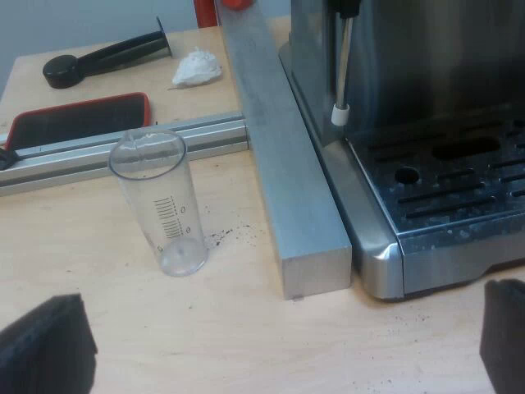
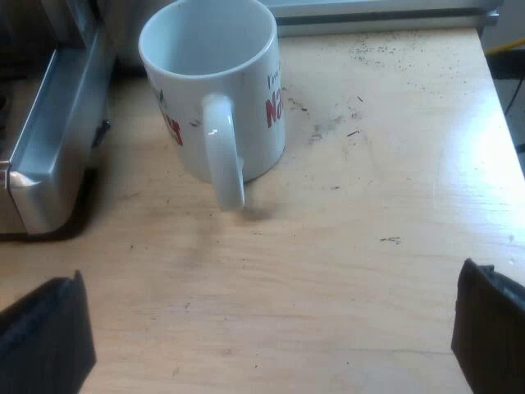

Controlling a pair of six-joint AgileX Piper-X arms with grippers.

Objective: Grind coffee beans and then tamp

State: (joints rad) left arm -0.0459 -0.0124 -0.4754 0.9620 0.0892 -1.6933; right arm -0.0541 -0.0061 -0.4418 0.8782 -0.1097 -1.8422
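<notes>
A black tool [image 1: 107,56], perhaps the tamper, lies on the worktop [image 1: 221,328] beyond the glass [image 1: 160,201], apart from the machine [image 1: 426,164]. The left gripper [image 1: 275,349] and right gripper [image 2: 267,341] have fingers wide open, holding nothing. Grinding and tamping both seem still to do.

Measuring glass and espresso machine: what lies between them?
In the left wrist view, an aluminium bar lies flat between the measuring glass and the espresso machine, along the machine's base. Dark specks dot the table beside the glass.
</notes>
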